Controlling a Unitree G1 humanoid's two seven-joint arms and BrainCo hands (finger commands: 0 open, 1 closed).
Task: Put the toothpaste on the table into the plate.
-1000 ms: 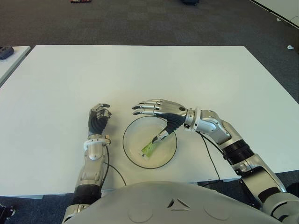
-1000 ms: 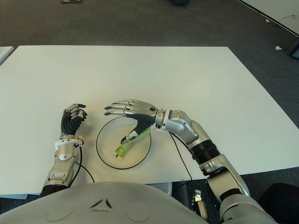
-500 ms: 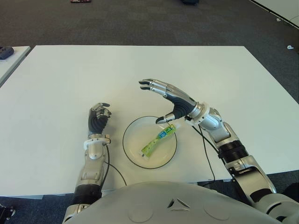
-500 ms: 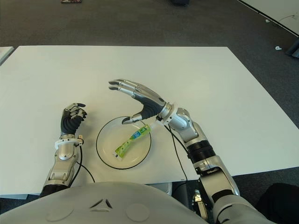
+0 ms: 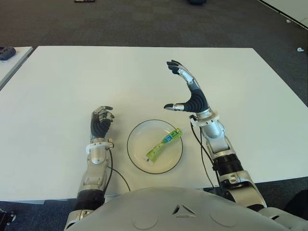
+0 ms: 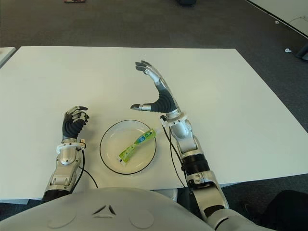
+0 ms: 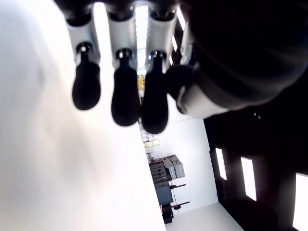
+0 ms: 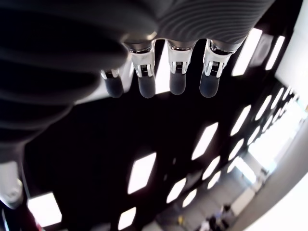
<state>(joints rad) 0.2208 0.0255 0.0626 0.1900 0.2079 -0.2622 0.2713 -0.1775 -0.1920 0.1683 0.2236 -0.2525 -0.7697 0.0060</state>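
The large white rectangular table point(image 5: 72, 86) takes up most of the scene, set on a dark grey carpeted floor point(image 5: 144, 21) that shows along its far edge. Near the table's front edge, just ahead of the robot's grey torso shell point(image 5: 168, 211), sits the round clear glass plate with a dark rim point(image 5: 139, 132). The robot's right hand point(image 5: 188, 94), silver-jointed with black padding, is raised above the table just beyond and to the right of the plate, clear of it, palm turned toward the left; its four fingers point(image 5: 179, 71) are extended wide and upward and the thumb juts out sideways, with nothing held. The right wrist view agrees, showing straight fingertips point(image 8: 177, 85) against ceiling lights and an empty palm. The robot's left hand point(image 5: 101, 120) shows just left of the plate, apart from its rim, forearm pointing away from the torso; its fingers are curled inward in a loose fist around nothing, and the left wrist view shows the bent black fingertips point(image 7: 125, 103) close above the white tabletop. The small green toothpaste tube with a blue-and-white label point(image 5: 163, 143) lies flat inside the plate, on a diagonal, its crimped end toward the robot and its white cap end toward the right rim.
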